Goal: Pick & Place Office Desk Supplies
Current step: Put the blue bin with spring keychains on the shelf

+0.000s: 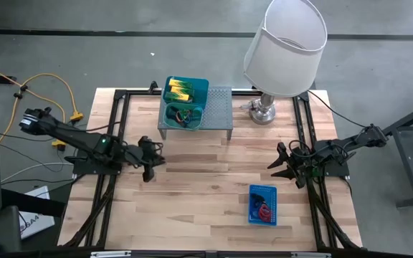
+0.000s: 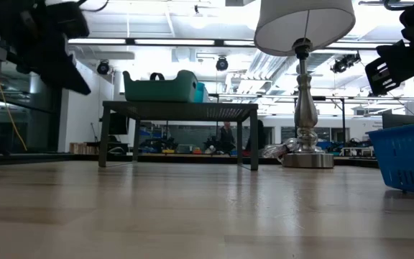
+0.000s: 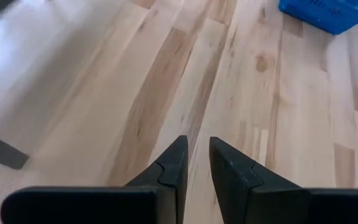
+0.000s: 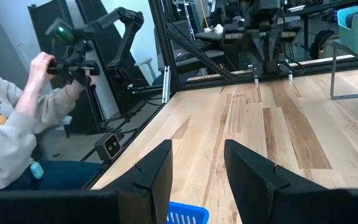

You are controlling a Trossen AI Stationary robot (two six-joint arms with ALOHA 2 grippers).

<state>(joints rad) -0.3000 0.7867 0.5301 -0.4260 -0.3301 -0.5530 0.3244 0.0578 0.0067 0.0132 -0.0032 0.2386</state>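
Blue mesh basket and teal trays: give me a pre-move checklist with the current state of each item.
1. Blue mesh basket upright on the table, near the right side: ok.
2. Basket contents: red loops inside: ok.
3. Teal trays seated on the grey riser shelf, yellow-green blocks in the far one: ok.
4. Left gripper empty, fingers slightly apart over bare wood: ok.
5. Right gripper empty, open, clear of the lamp: ok.
6. Crayon box located: cannot tell.
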